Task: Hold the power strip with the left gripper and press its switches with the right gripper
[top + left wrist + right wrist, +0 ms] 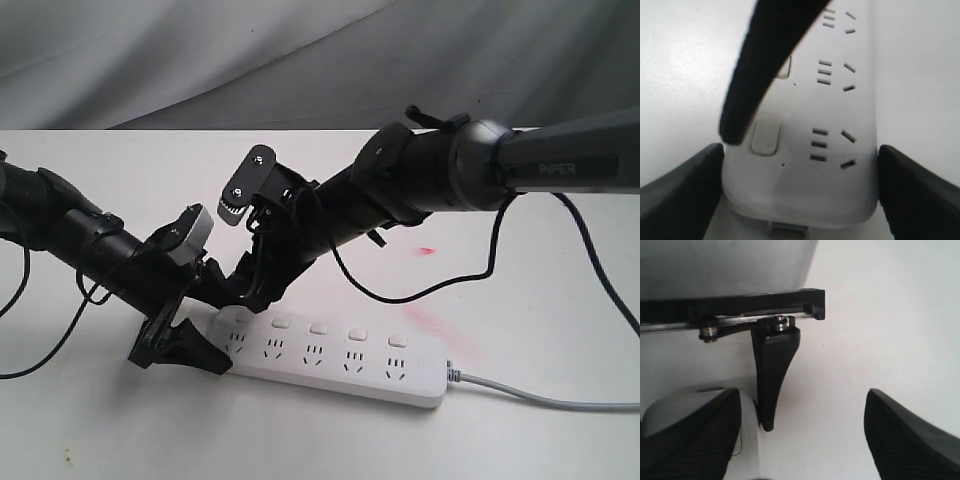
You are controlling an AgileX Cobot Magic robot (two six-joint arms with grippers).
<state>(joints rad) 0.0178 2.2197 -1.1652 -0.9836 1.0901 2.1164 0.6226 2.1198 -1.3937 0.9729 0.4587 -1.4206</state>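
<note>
The white power strip (340, 358) lies on the table, its grey cord (540, 398) running off to the right. My left gripper (205, 325) is shut on the strip's left end; in the left wrist view its black fingers (680, 192) press both sides of the strip (805, 190). The row of switches (318, 327) faces up. My right gripper (245, 295) hovers open over that same end. One of its fingertips (732, 132) sits beside the end button (765, 137), at the strip's edge. In the right wrist view the right gripper (800, 440) stands wide open, one finger over the strip (747, 432).
The white table (500, 200) carries red smudges (425, 249) behind the strip. Black cables (40, 345) hang from the left arm at the left. A grey cloth backdrop (200, 50) closes the far side.
</note>
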